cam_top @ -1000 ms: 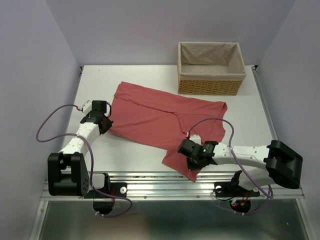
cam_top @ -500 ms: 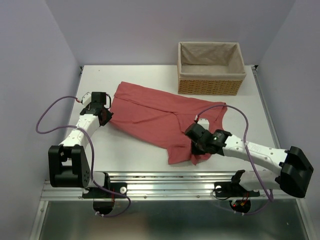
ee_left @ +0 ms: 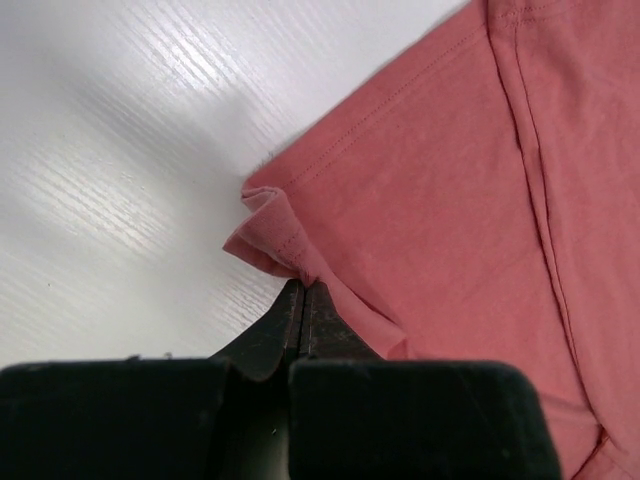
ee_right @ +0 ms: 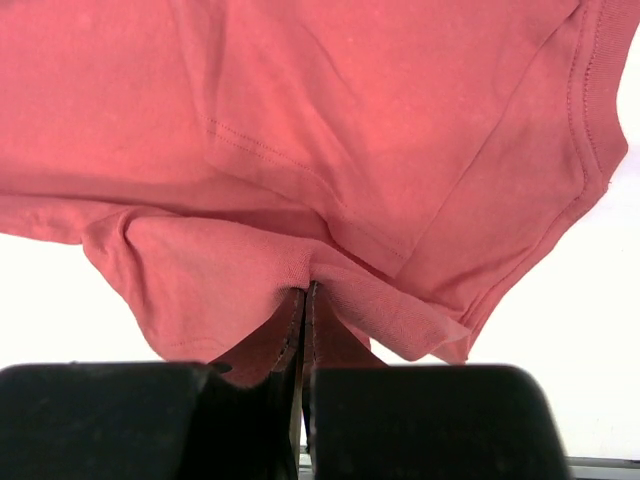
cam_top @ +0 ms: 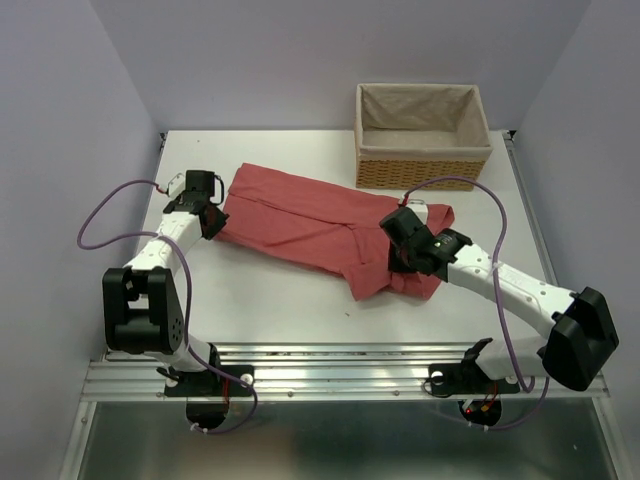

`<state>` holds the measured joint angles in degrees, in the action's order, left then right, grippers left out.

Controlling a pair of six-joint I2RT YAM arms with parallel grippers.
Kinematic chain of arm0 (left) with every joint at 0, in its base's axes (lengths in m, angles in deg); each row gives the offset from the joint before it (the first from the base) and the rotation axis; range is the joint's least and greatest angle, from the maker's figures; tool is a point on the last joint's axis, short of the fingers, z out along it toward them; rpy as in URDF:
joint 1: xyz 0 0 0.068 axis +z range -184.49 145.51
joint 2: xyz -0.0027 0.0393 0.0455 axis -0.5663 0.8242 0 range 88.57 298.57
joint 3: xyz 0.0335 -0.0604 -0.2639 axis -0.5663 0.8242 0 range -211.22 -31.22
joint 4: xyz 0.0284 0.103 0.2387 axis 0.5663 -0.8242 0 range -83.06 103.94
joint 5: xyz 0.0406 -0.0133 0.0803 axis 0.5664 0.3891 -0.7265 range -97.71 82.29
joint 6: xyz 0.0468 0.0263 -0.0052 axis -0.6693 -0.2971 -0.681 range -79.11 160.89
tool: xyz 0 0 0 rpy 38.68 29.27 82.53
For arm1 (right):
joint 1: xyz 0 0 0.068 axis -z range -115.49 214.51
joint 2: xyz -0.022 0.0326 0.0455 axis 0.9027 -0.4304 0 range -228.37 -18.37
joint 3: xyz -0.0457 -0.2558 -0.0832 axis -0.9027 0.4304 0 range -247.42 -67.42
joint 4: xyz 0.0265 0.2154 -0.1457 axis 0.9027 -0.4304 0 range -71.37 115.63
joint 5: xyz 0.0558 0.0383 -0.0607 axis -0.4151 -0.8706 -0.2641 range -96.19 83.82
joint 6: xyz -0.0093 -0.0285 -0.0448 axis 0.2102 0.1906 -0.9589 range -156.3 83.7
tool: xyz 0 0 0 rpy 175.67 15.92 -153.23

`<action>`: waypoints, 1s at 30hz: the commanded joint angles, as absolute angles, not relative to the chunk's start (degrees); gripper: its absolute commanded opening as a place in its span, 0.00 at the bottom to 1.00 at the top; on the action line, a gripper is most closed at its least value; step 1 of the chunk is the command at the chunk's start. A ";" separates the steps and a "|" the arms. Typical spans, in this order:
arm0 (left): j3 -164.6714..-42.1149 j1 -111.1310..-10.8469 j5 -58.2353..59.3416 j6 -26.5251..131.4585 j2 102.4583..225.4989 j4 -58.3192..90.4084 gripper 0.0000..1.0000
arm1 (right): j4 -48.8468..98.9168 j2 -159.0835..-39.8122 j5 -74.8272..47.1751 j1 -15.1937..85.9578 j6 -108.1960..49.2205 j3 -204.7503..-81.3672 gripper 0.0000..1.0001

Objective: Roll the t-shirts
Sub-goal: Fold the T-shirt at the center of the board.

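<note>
White arm links, bulky black joints, flat matte black jaws, thin looping purple cables

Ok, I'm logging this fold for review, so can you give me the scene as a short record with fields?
t-shirt: salmon-red, spread on the table, near right part bunched up
left end effector: shut, pinching the t-shirt's left edge
right end effector: shut, pinching a bunched fold of the t-shirt
wicker basket: far right of table, cloth-lined, nothing visible inside
</note>
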<state>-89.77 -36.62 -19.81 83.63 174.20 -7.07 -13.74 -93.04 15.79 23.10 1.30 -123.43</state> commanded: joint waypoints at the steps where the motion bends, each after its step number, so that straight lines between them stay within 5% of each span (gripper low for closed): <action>1: -91.17 -36.34 -20.81 82.20 171.72 -8.64 0.00 | -12.60 -91.06 14.56 23.64 -0.71 -124.30 0.01; 18: -77.98 -36.42 -19.92 82.72 160.99 -14.54 0.00 | -20.43 -82.70 2.08 23.64 1.84 -117.35 0.01; 30: -85.96 -36.42 -21.77 82.90 167.40 -13.31 0.00 | -20.07 -86.39 11.47 23.64 1.23 -120.94 0.01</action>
<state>-80.37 -36.62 -19.46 82.93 165.45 -13.89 -20.46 -84.52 6.57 23.30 2.07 -117.51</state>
